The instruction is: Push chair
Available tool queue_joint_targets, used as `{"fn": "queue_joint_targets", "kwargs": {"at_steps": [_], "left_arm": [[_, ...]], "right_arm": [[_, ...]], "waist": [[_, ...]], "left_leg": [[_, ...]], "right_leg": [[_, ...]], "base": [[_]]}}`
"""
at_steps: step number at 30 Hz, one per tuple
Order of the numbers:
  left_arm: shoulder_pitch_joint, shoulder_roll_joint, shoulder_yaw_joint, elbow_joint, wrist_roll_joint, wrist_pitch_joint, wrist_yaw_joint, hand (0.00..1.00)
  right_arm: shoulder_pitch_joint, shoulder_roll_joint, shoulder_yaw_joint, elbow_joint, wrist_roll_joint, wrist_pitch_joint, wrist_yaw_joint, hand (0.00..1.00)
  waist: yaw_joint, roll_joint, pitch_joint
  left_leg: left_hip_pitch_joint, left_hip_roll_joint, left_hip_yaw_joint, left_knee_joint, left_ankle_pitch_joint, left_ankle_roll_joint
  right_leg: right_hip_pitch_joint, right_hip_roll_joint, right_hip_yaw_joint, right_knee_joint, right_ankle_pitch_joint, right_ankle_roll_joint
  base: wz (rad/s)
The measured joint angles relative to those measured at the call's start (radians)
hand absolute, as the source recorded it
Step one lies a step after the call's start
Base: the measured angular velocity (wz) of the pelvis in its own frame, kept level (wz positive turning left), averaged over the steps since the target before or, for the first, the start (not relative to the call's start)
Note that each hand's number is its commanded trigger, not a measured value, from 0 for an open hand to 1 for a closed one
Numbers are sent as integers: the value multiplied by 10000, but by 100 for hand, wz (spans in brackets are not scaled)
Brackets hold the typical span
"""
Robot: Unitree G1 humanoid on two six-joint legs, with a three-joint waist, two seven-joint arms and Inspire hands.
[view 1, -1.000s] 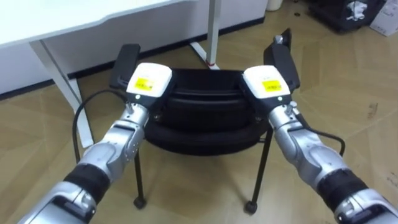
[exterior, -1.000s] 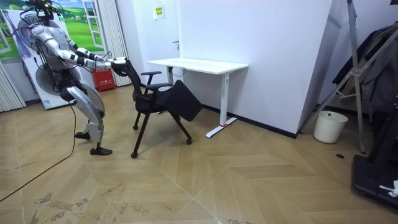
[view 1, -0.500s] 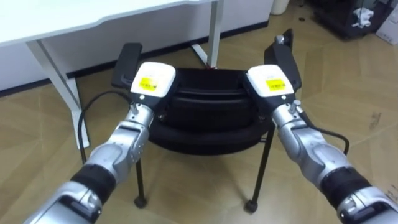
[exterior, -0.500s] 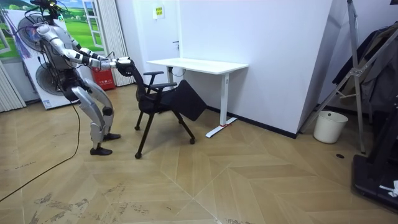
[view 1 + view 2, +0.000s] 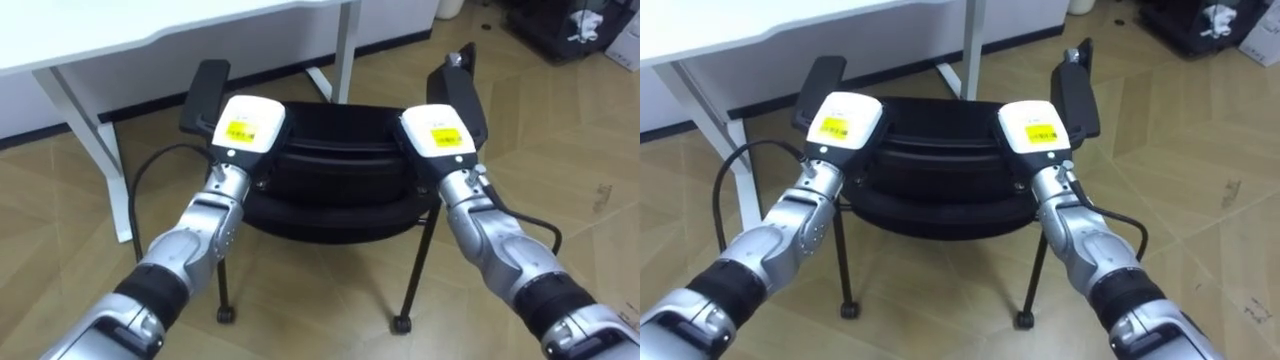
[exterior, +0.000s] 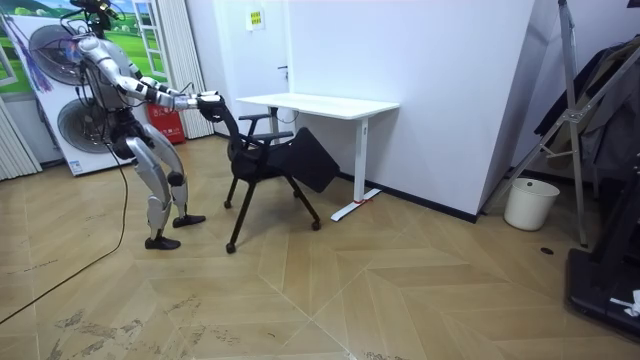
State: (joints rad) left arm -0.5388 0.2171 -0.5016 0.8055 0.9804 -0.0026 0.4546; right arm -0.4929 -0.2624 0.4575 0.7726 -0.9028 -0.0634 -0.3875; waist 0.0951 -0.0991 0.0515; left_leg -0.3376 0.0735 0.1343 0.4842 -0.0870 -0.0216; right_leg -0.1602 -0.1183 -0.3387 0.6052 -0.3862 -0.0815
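Observation:
A black chair (image 5: 330,170) with two armrests (image 5: 205,95) stands in front of me, its back towards me and its seat facing the white desk (image 5: 120,30). My left hand (image 5: 248,125) rests on the left end of the chair's back top and my right hand (image 5: 435,130) on the right end. Both arms are stretched forward. In the room view I stand behind the chair (image 6: 280,160), leaning towards it with one foot ahead, and the hands (image 6: 208,99) are at the top of its back. The chair is close to the desk (image 6: 320,103).
The desk's leg (image 5: 85,130) stands left of the chair and another leg (image 5: 345,50) behind it. In the room view a white bin (image 6: 527,203) sits by the wall on the right, a dark rack (image 6: 600,150) at the far right and a fan (image 6: 50,60) behind me.
In the room view I have stepped forward and the chair has moved to the room view's right, closer to the desk. Both hands have stayed on its back.

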Motion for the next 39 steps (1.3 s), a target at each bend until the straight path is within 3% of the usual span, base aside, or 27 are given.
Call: {"fn": "queue_joint_targets", "kwargs": {"at_steps": [6, 11, 13, 15, 16, 17, 18, 19, 20, 21, 22, 23, 24, 25, 26, 27, 28, 29, 30, 31, 32, 33, 34, 35, 36, 38, 39], "left_arm": [[340, 124, 141, -991, 185, 394, -350, 100], [387, 44, 295, -1071, 184, 466, -460, 100], [476, 46, 352, -1134, 185, 472, -455, 100], [664, 47, 363, -1281, 189, 525, -452, 100], [841, 114, 349, -1485, 195, 605, -453, 100], [1029, 295, 304, -1733, 206, 652, -455, 100], [1202, 477, 315, -1956, 240, 690, -425, 100], [1213, 494, 345, -1974, 289, 693, -406, 100], [1189, 440, 508, -1971, 345, 686, -377, 100], [1143, 367, 583, -1954, 345, 676, -406, 100], [1137, 357, 579, -1921, 345, 678, -412, 100], [1114, 361, 539, -1897, 350, 677, -384, 100], [1087, 351, 506, -1853, 349, 670, -352, 100], [1085, 283, 484, -1640, 345, 684, -238, 100], [1103, 290, 431, -1453, 323, 651, -33, 100], [1094, 282, 414, -1397, 313, 632, 63, 100], [978, 268, 465, -1328, 237, 623, 173, 100], [954, 263, 499, -1128, 71, 576, 301, 100], [771, 267, 503, -888, -111, 499, 438, 100], [728, 284, 493, -771, -163, 461, 456, 100], [785, 516, 492, -684, -325, 337, 506, 100], [803, 768, 492, -485, -405, 168, 568, 100], [797, 832, 489, -381, -453, 123, 584, 100], [895, 861, 598, -282, -465, 121, 592, 100], [1010, 890, 623, -332, -465, 67, 638, 100], [988, 760, 568, -396, -465, 161, 704, 100], [973, 620, 552, -392, -465, 348, 754, 100]], "right_arm": [[1, 119, -61, -85, -2, 108, -96, 100], [-105, 218, 46, -55, -1, 325, -137, 100], [-119, 232, 108, -46, -2, 364, -136, 100], [-124, 262, 203, 12, 32, 365, -125, 100], [-124, 284, 289, 21, 78, 366, -77, 100], [-122, 345, 311, 94, 90, 367, -54, 100], [-131, 556, 307, 203, 96, 379, -51, 100], [-142, 658, 299, 220, 96, 385, -55, 100], [-275, 659, 304, 244, 87, 387, -56, 100], [-326, 637, 297, 243, 92, 397, -58, 100], [-323, 630, 296, 240, 127, 399, -57, 100], [-306, 642, 302, 260, 203, 404, -49, 100], [-307, 657, 305, 320, 209, 403, -62, 100], [-327, 654, 313, 449, 214, 411, -77, 100], [-327, 728, 343, 612, 213, 417, -168, 100], [-337, 736, 376, 624, 207, 416, -215, 100], [-430, 734, 439, 620, 160, 431, -288, 100], [-592, 746, 448, 680, -2, 440, -304, 100], [-739, 750, 487, 793, -42, 441, -333, 100], [-734, 744, 554, 790, -36, 413, -348, 100], [-629, 892, 794, 724, -33, 411, -476, 100], [-521, 1149, 897, 716, -74, 434, -511, 100], [-489, 1225, 954, 731, -91, 428, -509, 100], [-451, 1406, 997, 793, -97, 443, -390, 100], [-461, 1378, 998, 790, -85, 413, -243, 100], [-611, 1242, 995, 839, 45, 391, -80, 100], [-851, 1209, 993, 1098, 70, 290, 69, 100]], "waist": [[90, -344, -23], [566, -523, -14], [733, -544, -11], [988, -548, -14], [1114, -565, -9], [1330, -603, -36], [1534, -825, -101], [1570, -861, -108], [1559, -871, -126], [1501, -809, -112], [1456, -827, -99], [1291, -789, -84], [1267, -740, -57], [1326, -566, 36], [1353, -361, 63], [1361, -289, 42], [1365, -124, 48], [1409, 34, 132], [1402, 147, 146], [1422, 152, 141], [1424, 136, 129], [1341, 17, 80], [1260, 23, 102], [1420, 79, 10], [1567, 190, -22], [1537, 247, 28], [1519, 242, 52]], "left_leg": [[-150, -197, -202, 174, -7, -4], [-168, -424, -484, 358, -51, -1], [-132, -555, -470, 244, -55, 5], [-139, -884, -246, -210, -36, 37], [-139, -1095, -153, -476, 34, 176], [-107, -1260, -114, -411, 56, 676], [-52, -1408, -63, -289, -163, 720], [-66, -1468, -108, -196, -275, 710], [-145, -1630, -341, 109, -482, 769], [-233, -1700, -338, 582, -770, 842], [-220, -1702, -174, 792, -912, 877], [-63, -1651, 96, 992, -1201, 1011], [81, -1577, -13, 997, -1351, 1060], [422, -1560, -393, 999, -1552, 1061], [736, -1512, -839, 827, -1693, 1010], [812, -1488, -997, 762, -1702, 987], [901, -1359, -1227, 723, -1733, 828], [1055, -1310, -1482, 625, -1768, 707], [1141, -1259, -1775, 628, -1839, 584], [1197, -1232, -1884, 621, -1880, 514], [1394, -1161, -1996, 649, -2014, 328], [1519, -1109, -2040, 928, -2307, 125], [1542, -1011, -2055, 1255, -2517, -22], [1493, -691, -1964, 1727, -2747, -203], [1538, -434, -1878, 1689, -2743, -221], [1567, -323, -1856, 1309, -2652, -444], [1547, -324, -1808, 1090, -2607, -451]], "right_leg": [[108, -165, -232, 20, -299, 11], [438, -279, -410, -69, -592, -17], [722, -278, -550, -299, -643, -3], [1095, -218, -695, -534, -746, 49], [1423, -203, -988, -637, -891, 124], [1755, -302, -1494, -729, -1060, 273], [2078, -540, -2091, -715, -1170, 450], [2159, -614, -2418, -543, -1190, 513], [1915, -974, -2777, 669, -1113, 627], [1529, -1451, -2690, 2149, -769, 726], [1381, -1604, -2493, 2812, -526, 691], [1230, -1693, -2058, 3601, -5, 621], [1146, -1680, -1871, 3934, 319, 586], [982, -1469, -1462, 4398, 1251, 567], [778, -1187, -1079, 4754, 1919, 624], [538, -1104, -902, 4974, 1724, 737], [-102, -1018, -561, 5326, 1005, 794], [-801, -1097, -214, 5221, 512, 809], [-1428, -1167, 99, 4503, 306, 898], [-1654, -1261, 239, 3987, 303, 910], [-1803, -1460, 386, 2559, 414, 978], [-1744, -1647, 392, 906, 911, 1082], [-1719, -1677, 342, 918, 1604, 909], [-1542, -1354, 292, 944, 1385, 693], [-1412, -1115, 195, 791, 1414, 506], [-1427, -1036, 108, 625, 1441, 528], [-1472, -991, 114, 427, 1573, 425]], "base": [[13], [16], [16], [3], [0], [0], [6], [31], [70], [82], [109], [93], [96], [68], [60], [60], [58], [75], [66], [68], [65], [65], [43], [0], [-12], [0], [0]]}}
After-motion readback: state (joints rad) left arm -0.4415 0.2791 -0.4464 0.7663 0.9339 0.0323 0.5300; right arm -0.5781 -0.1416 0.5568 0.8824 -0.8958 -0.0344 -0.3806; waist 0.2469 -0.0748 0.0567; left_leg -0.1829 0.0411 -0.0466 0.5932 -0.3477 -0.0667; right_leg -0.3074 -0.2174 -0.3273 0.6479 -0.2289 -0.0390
